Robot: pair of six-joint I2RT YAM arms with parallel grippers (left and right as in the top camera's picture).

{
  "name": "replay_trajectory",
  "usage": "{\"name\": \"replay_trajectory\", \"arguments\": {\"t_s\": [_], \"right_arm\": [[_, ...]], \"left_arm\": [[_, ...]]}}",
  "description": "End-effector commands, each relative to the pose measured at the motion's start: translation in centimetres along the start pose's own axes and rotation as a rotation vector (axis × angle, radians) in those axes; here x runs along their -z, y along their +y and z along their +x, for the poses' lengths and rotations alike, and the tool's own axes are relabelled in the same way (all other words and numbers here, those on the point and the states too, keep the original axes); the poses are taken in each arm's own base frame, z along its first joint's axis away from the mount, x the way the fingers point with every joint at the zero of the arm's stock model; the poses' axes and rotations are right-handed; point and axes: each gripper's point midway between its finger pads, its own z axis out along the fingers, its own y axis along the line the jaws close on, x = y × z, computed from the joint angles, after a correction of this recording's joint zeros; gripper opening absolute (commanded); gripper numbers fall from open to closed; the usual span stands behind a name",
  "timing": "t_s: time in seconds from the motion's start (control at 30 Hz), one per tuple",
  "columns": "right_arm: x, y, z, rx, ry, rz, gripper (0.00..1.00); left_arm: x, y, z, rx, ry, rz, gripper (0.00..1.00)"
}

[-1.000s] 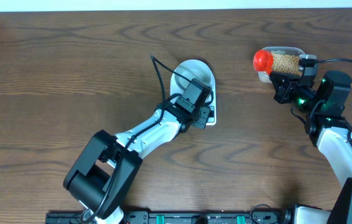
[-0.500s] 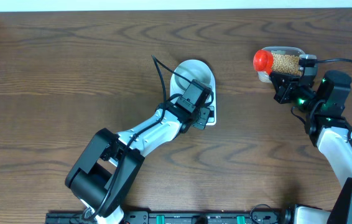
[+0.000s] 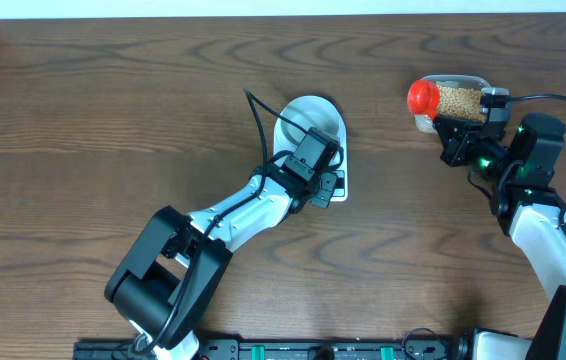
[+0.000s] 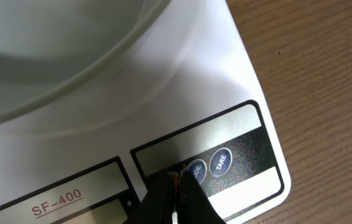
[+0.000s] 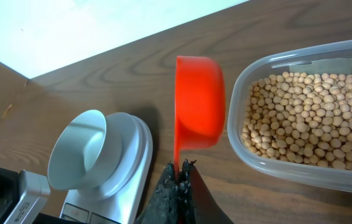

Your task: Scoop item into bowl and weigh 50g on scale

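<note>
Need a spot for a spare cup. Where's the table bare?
Bare: the left of the brown wooden table, up to the left arm and the flat white digital scale carrying the pale round bowl; a narrower strip between scale and red plastic scoop. Crowded: the clear plastic bean tub beside the scoop-holding right gripper, and the scale's buttons under the left gripper.

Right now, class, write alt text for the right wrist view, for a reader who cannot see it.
The right fingers, shut, grip the thin handle of a red scoop held over the wooden table, beside a clear plastic tub of soybeans. To the left, an empty pale bowl sits on a white kitchen scale.
</note>
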Motion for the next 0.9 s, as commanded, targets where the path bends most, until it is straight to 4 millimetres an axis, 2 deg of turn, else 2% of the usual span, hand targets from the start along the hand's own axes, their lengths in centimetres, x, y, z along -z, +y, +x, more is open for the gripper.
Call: {"name": "replay_trajectory", "arguments": {"t_s": [0.0,0.67,0.87], "right_arm": [[-0.1,0.0,-0.4,0.021,-0.005,0.002,0.01],[-0.2,0.0,-0.1,0.016,0.003,0.002,0.01],[-0.1,0.0,-0.1,0.017,0.003,0.003,0.01]], "left_arm": [[-0.2,0.2,-0.2,-0.006,-0.003,-0.015,0.07],[-1.3,0.4,1.1,0.004,0.042,-0.015,0.07],[0.1,0.0,-0.4,-0.007,-0.005,-0.004,0.07]]}}
